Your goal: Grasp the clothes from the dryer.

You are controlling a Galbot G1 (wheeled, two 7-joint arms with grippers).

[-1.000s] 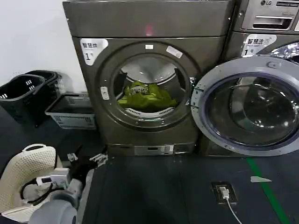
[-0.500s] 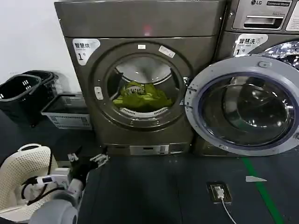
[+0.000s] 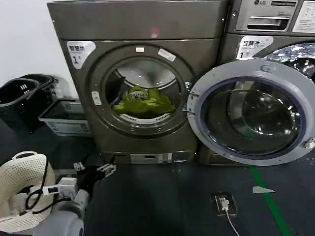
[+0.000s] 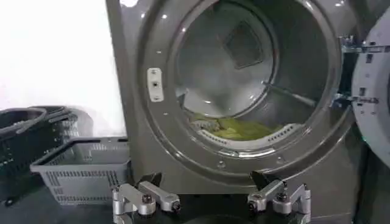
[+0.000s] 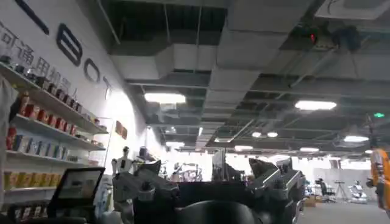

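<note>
The dryer [image 3: 133,29] stands ahead of me with its round porthole uncovered. The yellow-green clothes [image 3: 142,102] lie in a heap on the drum floor, just behind the lip. My left gripper [image 3: 93,168] hangs low near the floor, in front of the dryer's lower left corner and well short of the opening. In the left wrist view the left gripper [image 4: 210,198] is open with nothing between its fingers, facing the drum and the clothes [image 4: 241,128]. My right gripper [image 5: 210,176] is open and empty, pointing up toward the ceiling and the room.
The dryer's round door [image 3: 246,69] hangs open to the right, in front of the LG machine [image 3: 266,19]. Black baskets [image 3: 19,98] and a grey crate [image 3: 64,118] sit on the left. A white perforated basket [image 3: 19,182] lies beside my left arm. A floor socket with a cable [image 3: 224,202] is at the right.
The dryer and its door have slid leftward in the head view. My left gripper stays open and low before the machine.
</note>
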